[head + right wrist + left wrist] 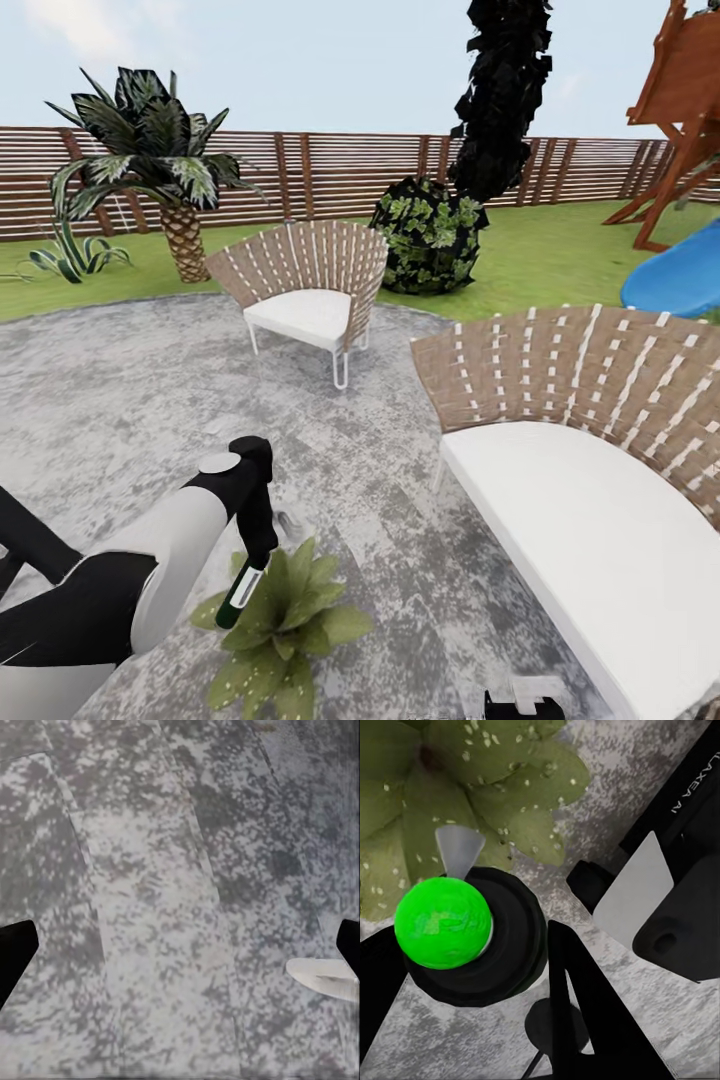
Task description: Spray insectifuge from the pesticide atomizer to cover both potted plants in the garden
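Left gripper [250, 568]: I hold it over the plant with the jaws clamped on the pesticide atomizer [238, 596], which hangs body-down from between them.
Atomizer, left wrist view: the spray head with its bright green dot [442, 921] sits between the two dark fingers [577, 1012], pointing past them at the leaves.
Potted plant [285, 625]: a low rosette on the stone patio [130, 400], directly beyond the jaws; its leaves carry pale specks [521, 769], which I judge to be spray already landed.
Right gripper: the two dark fingertips [15, 952] stand at opposite edges of the right wrist view with bare patio between them, so the jaws are spread wide and hold nothing.
Done: pickup is complete, and spraying of this plant appears under way.
Left: I cannot tell whether the specks cover every leaf, so coverage here is unconfirmed; by my reading the second plant is yet to be treated.
Surroundings: two woven chairs [305, 290], a palm [160, 170] and the slatted fence [320, 170] lie well beyond the jaws.
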### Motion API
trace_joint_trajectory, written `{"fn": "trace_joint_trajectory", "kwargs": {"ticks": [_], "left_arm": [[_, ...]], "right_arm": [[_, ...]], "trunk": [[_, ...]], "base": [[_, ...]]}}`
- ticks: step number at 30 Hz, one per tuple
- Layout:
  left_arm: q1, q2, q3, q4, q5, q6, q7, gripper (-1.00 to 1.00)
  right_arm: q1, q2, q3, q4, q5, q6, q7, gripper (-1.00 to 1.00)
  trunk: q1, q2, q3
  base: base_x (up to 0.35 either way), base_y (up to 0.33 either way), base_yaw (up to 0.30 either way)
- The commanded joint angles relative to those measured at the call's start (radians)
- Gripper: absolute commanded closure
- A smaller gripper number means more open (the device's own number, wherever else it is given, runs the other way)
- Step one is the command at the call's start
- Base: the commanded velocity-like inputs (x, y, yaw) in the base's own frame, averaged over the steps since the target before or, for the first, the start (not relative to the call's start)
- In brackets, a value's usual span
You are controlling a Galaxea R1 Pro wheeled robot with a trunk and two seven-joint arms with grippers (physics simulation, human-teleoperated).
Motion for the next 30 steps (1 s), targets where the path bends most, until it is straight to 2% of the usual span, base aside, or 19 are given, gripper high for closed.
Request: {"fn": "trace_joint_trajectory", "kwargs": {"ticks": [1, 10, 17, 19, 21, 24, 30], "left_arm": [[0.0, 0.0, -0.003, -0.001, -0.006, 0.01, -0.009, 1.0], [0.001, 0.008, -0.009, 0.008, -0.006, 0.006, -0.009, 1.0], [0.012, 0.02, 0.004, 0.018, 0.001, 0.02, -0.009, 1.0], [0.013, 0.027, 0.006, 0.027, 0.003, 0.058, -0.009, 1.0], [0.013, 0.042, 0.024, 0.035, 0.01, 0.103, -0.009, 1.0], [0.005, 0.049, 0.091, 0.043, 0.014, 0.172, -0.009, 1.0], [0.004, 0.05, 0.111, 0.094, 0.013, 0.213, -0.009, 1.0]], "right_arm": [[-0.001, 0.0, 0.001, 0.001, 0.009, -0.001, -0.007, -1.0], [-0.001, 0.0, 0.001, 0.001, 0.009, -0.001, -0.007, -1.0], [-0.001, 0.0, 0.001, 0.001, 0.009, -0.001, -0.008, -1.0], [-0.001, 0.0, 0.001, 0.001, 0.009, -0.001, -0.008, -1.0], [-0.001, 0.0, 0.001, 0.001, 0.009, -0.001, -0.008, -1.0], [-0.001, 0.0, 0.001, 0.001, 0.009, -0.001, -0.008, -1.0], [-0.001, 0.0, 0.001, 0.001, 0.009, -0.001, -0.007, -1.0]], "trunk": [[0.0, 0.0, 0.0], [0.0, 0.0, 0.003], [0.0, 0.0, 0.003], [0.0, 0.0, 0.003], [0.0, 0.0, 0.003], [0.0, 0.0, 0.003], [0.0, 0.0, 0.003]], "base": [[0.0, -0.058, -0.289], [0.0, -0.008, -0.266], [0.0, 0.0, -0.033], [0.0, 0.0, -0.002], [0.0, 0.0, 0.0], [0.0, 0.0, 0.0], [0.0, 0.0, 0.0]]}}
